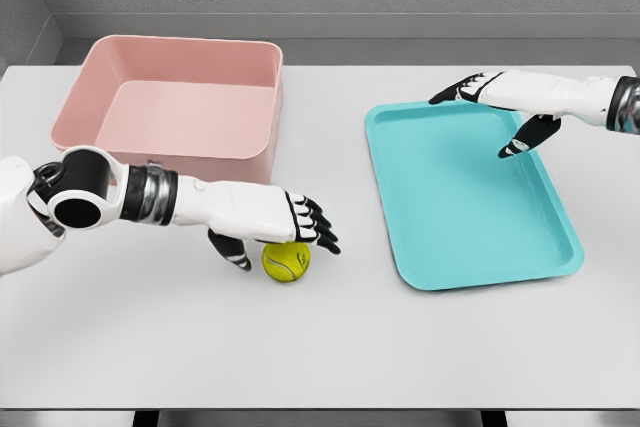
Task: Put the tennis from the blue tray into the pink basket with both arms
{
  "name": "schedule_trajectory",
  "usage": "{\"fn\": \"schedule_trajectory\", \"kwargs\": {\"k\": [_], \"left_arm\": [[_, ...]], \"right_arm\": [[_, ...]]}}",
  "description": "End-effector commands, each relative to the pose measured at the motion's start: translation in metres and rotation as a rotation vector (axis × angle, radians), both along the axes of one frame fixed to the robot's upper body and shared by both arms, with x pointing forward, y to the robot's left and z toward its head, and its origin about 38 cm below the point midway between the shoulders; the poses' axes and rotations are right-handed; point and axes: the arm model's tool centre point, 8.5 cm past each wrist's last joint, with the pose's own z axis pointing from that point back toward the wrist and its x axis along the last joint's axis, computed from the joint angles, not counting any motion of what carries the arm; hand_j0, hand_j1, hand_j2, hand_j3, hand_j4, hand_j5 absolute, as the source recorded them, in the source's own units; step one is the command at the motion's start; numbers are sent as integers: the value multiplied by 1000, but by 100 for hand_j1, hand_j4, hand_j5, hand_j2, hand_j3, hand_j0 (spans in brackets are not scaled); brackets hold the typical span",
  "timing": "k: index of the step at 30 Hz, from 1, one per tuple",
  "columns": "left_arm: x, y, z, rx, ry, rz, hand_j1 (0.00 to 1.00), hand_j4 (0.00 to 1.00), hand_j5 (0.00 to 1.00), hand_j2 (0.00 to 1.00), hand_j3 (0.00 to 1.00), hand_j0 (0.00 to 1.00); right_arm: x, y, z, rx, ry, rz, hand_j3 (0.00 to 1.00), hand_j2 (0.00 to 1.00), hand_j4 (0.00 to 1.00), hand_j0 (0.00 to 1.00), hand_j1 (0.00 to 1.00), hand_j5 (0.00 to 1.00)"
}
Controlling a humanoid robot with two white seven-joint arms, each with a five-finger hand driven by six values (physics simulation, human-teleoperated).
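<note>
The yellow-green tennis ball [286,261] lies on the white table, between the pink basket [70,112] and the blue tray [470,262]. My left hand [288,239] hovers right over the ball with its fingers [312,222] stretched out above it and the thumb down at the ball's left; the hand is open and the ball rests on the table. Over the tray's far edge, my right hand [478,125] is open too, fingers pointing left and thumb hanging down, with nothing in it. Both the tray and the basket hold nothing.
The basket stands at the back left and the tray at the right of the white table [320,347]. My left forearm runs along the basket's front wall. A grey wall closes the far side.
</note>
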Motion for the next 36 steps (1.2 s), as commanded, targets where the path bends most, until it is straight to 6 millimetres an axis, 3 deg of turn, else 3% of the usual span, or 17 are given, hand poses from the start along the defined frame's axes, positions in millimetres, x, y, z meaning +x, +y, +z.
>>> {"fn": "schedule_trajectory", "kwargs": {"k": [1, 9, 31, 36], "left_arm": [[0, 0, 2, -5, 1, 4, 100, 100, 100, 100, 100, 100], [9, 6, -2, 8, -14, 35, 100, 100, 100, 100, 100, 100], [1, 1, -21, -3, 11, 32, 100, 100, 100, 100, 100, 100], [8, 4, -26, -1, 6, 60, 100, 100, 100, 100, 100, 100]], "right_arm": [[0, 0, 1, 7, 1, -3, 100, 100, 100, 100, 100, 100], [0, 0, 0, 7, 3, -3, 100, 100, 100, 100, 100, 100], [-1, -1, -4, 6, 12, -3, 100, 100, 100, 100, 100, 100], [-1, -1, -4, 6, 12, -3, 100, 100, 100, 100, 100, 100]]}}
